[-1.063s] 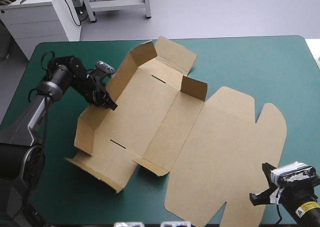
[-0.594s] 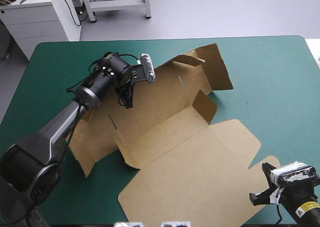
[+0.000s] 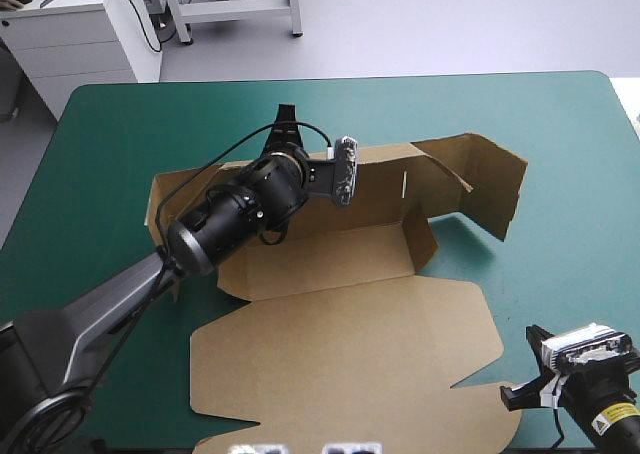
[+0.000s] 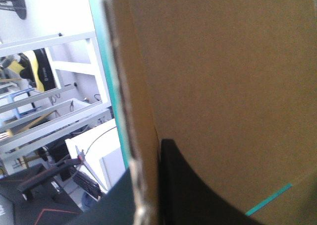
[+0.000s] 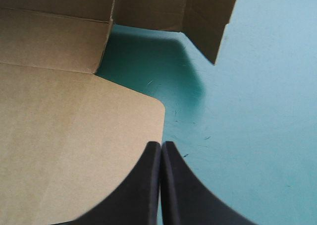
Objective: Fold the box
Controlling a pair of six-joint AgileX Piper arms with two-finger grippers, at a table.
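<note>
The brown box [image 3: 340,354] lies opened out mid-table, its big lid panel flat toward the front edge. Its base [image 3: 320,246] sits behind that, with the far wall [image 3: 400,179] raised and a side flap [image 3: 492,186] standing at the right. My left gripper [image 3: 284,134] reaches over the base and is shut on the far wall's upper edge. In the left wrist view the board's edge [image 4: 141,136] runs between its fingers [image 4: 188,185]. My right gripper [image 3: 522,386] rests at the front right corner, shut and empty [image 5: 161,148], beside the lid's rounded corner [image 5: 148,106].
Teal-green cover [image 3: 570,154] shows around the box, widest to the right and at the far left. The table's far edge [image 3: 330,78] runs close behind my left gripper. The lid reaches almost to the front edge.
My left gripper has swung right and farther back, turning the whole box with it, so the lid now lies at the front. The right arm has stayed still.
</note>
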